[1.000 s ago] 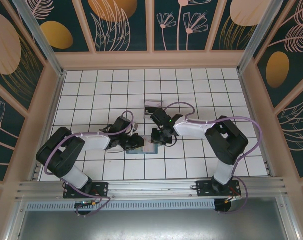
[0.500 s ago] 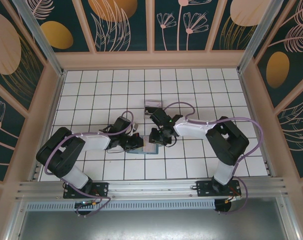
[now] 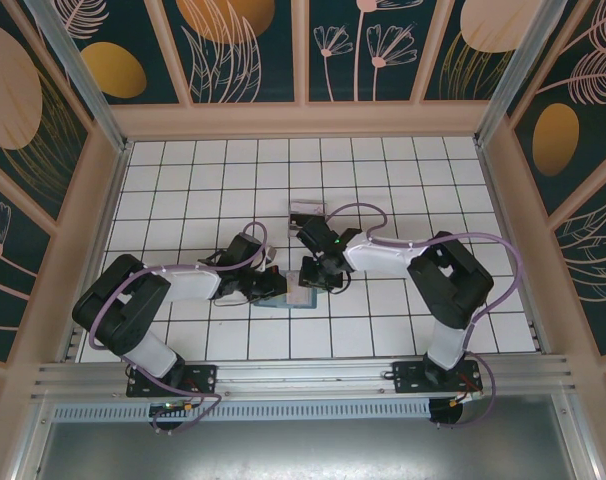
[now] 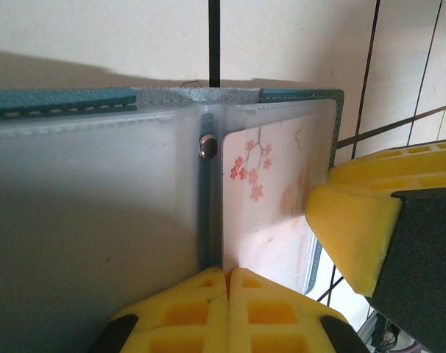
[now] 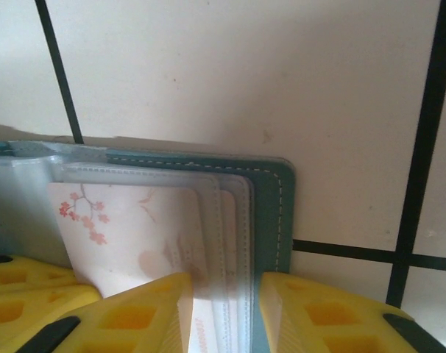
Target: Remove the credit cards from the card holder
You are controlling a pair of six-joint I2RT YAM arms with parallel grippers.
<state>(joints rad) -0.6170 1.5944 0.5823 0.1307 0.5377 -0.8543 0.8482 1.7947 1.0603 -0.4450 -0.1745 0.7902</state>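
Note:
The teal card holder (image 3: 283, 298) lies open on the white tiled floor between my two grippers. Its frosted sleeves show in the left wrist view under the stitched teal edge (image 4: 61, 99). A pale credit card with pink blossoms (image 4: 271, 198) sits in the right panel's sleeve. My left gripper (image 4: 229, 273) is shut, its tips together at the spine, right by that card's left edge. My right gripper (image 5: 224, 294) stands open across the holder's right edge (image 5: 271, 198). One finger rests on the blossom card (image 5: 127, 228), the other on the cover's teal right border. More card edges show between the fingers.
A small clear plastic box (image 3: 305, 212) stands on the tiles just behind the right gripper. Pale wooden walls (image 3: 103, 200) close in the floor on three sides, and the arms' bases sit along the near rail (image 3: 303, 375).
The right gripper has opened over the holder's right edge. The left gripper has closed the last bit and stayed in place.

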